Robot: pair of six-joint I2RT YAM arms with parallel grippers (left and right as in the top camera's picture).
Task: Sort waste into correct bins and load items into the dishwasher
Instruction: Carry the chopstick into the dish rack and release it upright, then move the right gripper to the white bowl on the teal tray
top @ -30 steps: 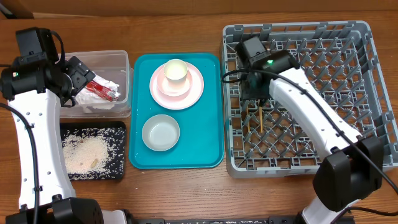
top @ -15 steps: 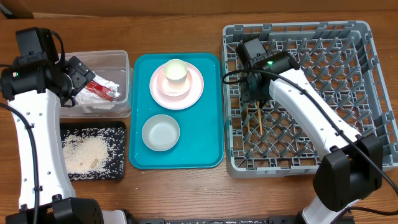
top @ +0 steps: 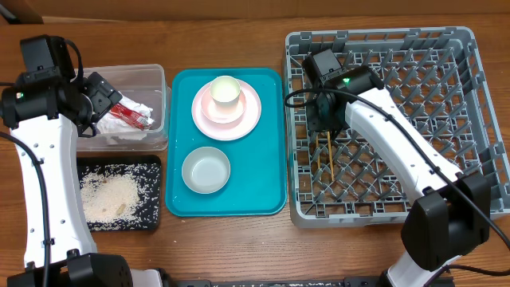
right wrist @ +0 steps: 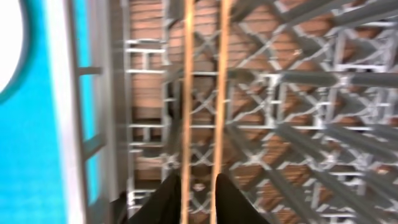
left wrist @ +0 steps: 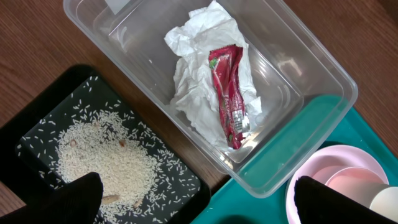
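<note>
My right gripper point(top: 325, 127) is low over the front left of the grey dish rack point(top: 446, 96), starting to open around the two wooden chopsticks point(top: 325, 155), whose free ends reach down to the lattice. In the right wrist view the sticks point(right wrist: 186, 93) run between the fingers point(right wrist: 199, 186). My left gripper point(top: 100, 96) is open and empty above the bins point(left wrist: 196, 199). The clear tub point(left wrist: 311, 68) holds the crumpled napkin point(left wrist: 193, 93) and red sauce packet point(left wrist: 229, 93). The black tray point(left wrist: 37, 137) holds the rice point(left wrist: 106, 158). The cream cup point(top: 225, 92) sits in the pink bowl point(top: 229, 112) on the pink plate point(top: 251, 112).
The teal tray point(top: 271, 183) lies between bins and rack and also carries the grey-green bowl point(top: 205, 170). The rack's upright pegs fill its middle and right. Bare wooden table runs along the front edge.
My right gripper has shifted slightly toward the front of the rack with the chopsticks; their free ends sit a little closer together. The left arm has not moved.
</note>
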